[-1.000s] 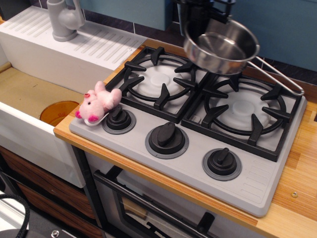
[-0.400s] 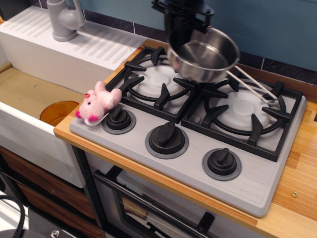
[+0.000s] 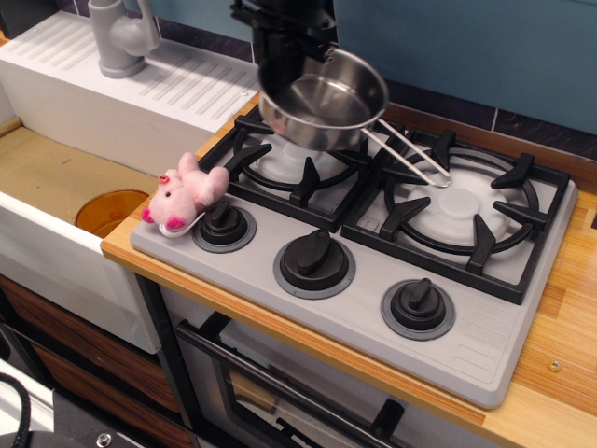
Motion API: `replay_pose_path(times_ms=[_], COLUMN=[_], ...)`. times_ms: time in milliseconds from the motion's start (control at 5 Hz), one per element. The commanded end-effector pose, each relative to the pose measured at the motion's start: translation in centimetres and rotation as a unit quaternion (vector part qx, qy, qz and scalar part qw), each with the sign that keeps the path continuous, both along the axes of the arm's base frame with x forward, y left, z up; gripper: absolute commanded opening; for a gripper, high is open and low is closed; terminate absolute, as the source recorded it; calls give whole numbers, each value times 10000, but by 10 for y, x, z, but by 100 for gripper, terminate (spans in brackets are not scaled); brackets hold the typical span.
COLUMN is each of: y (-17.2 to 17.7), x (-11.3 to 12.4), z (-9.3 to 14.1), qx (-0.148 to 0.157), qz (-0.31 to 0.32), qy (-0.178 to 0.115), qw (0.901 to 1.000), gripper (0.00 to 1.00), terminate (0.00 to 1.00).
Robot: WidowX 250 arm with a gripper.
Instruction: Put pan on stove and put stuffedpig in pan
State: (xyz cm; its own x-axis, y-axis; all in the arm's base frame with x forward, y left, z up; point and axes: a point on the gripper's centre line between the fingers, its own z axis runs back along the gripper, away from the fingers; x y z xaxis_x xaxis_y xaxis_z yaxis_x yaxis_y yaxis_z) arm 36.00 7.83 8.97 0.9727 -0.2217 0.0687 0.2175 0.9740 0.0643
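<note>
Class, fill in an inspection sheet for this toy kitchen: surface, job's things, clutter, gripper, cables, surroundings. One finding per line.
Surface: grey stove with two black burners and three knobs, set in a wooden counter.
Job's things: steel pan held above the left burner, handle pointing right; pink pig lying at the stove's left edge beside the left knob.
Clutter: nothing seen.
Gripper: gripper shut on the pan's rim.
Cables: black cable at bottom left.
Surroundings: white sink with faucet; blue wall.

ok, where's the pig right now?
The stuffedpig lies on the front-left corner of the stove, just left of the leftmost knob and beside the sink, well clear of the pan.
</note>
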Motion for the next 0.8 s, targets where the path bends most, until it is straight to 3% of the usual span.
replay_pose_path(times_ms=[0,600], y=[15,27], x=[16,31], z=[3,-5], qx=[-32,36], qz=[-117,-370], qy=[-530,-603], qw=[9985,9975], gripper=[0,0], terminate=[0,0])
